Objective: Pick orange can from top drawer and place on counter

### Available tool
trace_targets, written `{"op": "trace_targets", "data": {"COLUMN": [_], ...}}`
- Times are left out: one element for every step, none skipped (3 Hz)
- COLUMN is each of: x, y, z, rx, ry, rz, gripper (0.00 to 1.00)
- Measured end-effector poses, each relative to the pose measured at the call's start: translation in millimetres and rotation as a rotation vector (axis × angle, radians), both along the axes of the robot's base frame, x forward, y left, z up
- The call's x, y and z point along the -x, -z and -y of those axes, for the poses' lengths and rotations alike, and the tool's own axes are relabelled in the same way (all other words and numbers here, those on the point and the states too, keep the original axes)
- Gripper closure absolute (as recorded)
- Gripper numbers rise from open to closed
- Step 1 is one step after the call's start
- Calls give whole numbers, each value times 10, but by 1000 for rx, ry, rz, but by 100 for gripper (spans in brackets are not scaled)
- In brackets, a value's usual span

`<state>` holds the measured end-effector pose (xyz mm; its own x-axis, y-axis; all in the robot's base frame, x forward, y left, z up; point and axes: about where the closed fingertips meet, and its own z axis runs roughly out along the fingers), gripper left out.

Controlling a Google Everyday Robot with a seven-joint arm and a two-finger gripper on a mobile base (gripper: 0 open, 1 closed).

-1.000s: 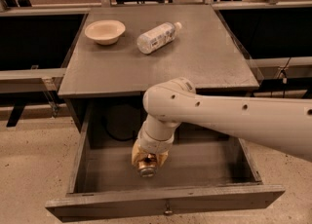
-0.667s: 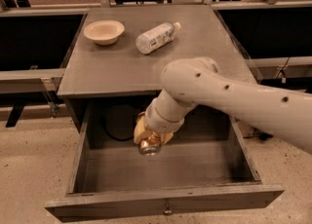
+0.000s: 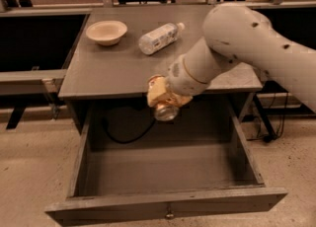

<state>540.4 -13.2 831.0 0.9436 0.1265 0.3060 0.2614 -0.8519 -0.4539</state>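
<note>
In the camera view, the big white arm (image 3: 237, 38) is reaching in from the right and bending down across the front edge of the desk (image 3: 113, 68). At its end, the tool (image 3: 162, 101) is hanging just in front of that edge, over the back part of the open drawer (image 3: 163, 206). The tool is clamping the orange can (image 3: 166, 112), which is hanging in the air, clear of the drawer floor, with its silver end tilting toward the camera and downward. The can is sitting at about the height of the desk's front edge, not resting on the top. The drawer is standing pulled far out, its plain front panel showing a small round knob (image 3: 169, 215) at the middle. A dark cable (image 3: 126, 134) is looping behind the drawer, under the desk, to the left of the can. On the desk, a pale bowl (image 3: 106, 31) is sitting upright near the back left corner, and a clear bottle (image 3: 159, 37) with a white cap is lying on its side just right of the bowl, well apart from the tool.
</note>
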Motion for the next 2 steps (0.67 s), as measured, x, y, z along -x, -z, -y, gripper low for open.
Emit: {"op": "trace_targets", "data": {"x": [-474,-946], "y": [-308,-479], "z": [159,11], "rx": [99,109], "ry": [116,260], "rz": [16,7], "gripper": [100,100]}}
